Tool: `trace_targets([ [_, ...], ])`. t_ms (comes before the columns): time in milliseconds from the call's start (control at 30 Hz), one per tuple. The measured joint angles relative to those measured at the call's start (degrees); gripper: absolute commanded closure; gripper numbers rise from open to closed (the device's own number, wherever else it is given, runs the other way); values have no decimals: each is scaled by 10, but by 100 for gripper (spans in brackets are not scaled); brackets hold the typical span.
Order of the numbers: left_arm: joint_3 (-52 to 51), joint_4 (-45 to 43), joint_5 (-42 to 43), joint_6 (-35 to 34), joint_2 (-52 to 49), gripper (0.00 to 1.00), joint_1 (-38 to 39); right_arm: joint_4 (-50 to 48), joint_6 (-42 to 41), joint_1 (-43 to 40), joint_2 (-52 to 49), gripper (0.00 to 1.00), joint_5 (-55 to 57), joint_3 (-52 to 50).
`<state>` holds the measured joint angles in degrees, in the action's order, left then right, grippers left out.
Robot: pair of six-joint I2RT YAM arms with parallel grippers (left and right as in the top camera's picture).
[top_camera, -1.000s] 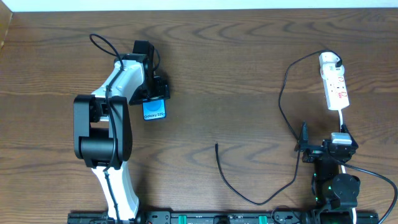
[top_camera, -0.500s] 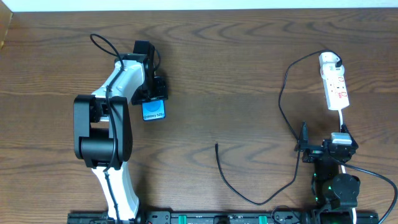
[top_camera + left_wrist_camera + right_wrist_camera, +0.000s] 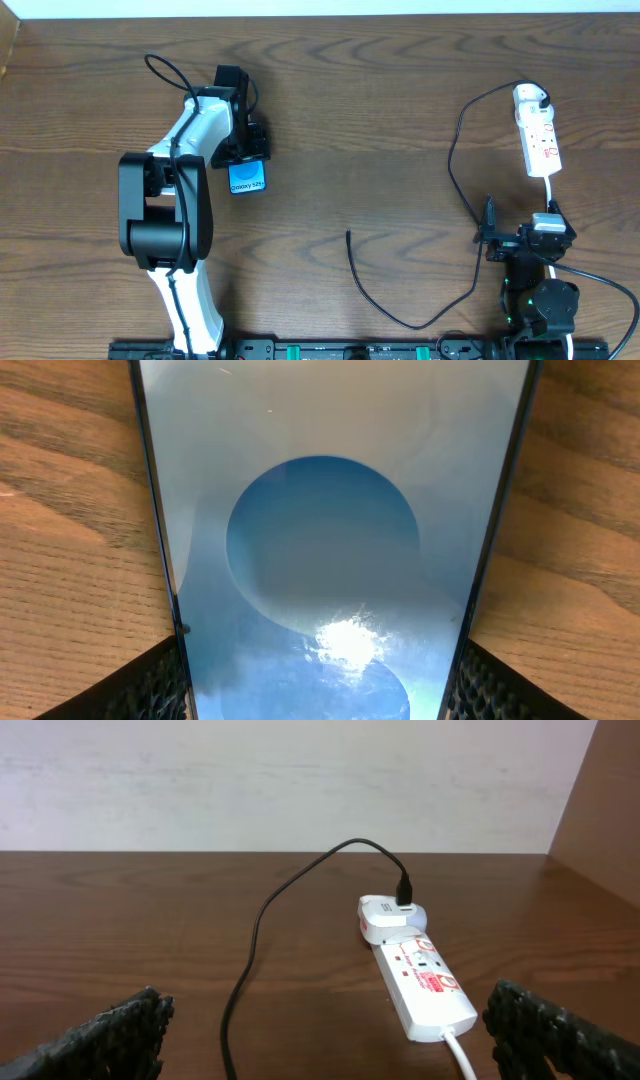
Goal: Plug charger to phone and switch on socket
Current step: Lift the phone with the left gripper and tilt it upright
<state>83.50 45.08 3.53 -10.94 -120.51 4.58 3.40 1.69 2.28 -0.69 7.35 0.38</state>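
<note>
Phone between fingers — wrist view only

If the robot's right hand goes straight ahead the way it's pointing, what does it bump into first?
Most likely the socket, at its near end where the white cord comes out. The right gripper is open and aimed roughly at it. Depth is hard to judge.
</note>
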Motion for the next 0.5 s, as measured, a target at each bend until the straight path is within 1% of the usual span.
trace_targets([
  [33, 1, 1, 0, 0, 0, 78, 0, 0, 0, 0, 0, 1, 0, 0],
  [133, 4, 5, 0, 0, 0, 81, 0, 0, 0, 0, 0, 1, 0, 0],
  [500, 9, 14, 0, 3, 2, 81, 0, 0, 0, 0, 0, 1, 0, 0],
])
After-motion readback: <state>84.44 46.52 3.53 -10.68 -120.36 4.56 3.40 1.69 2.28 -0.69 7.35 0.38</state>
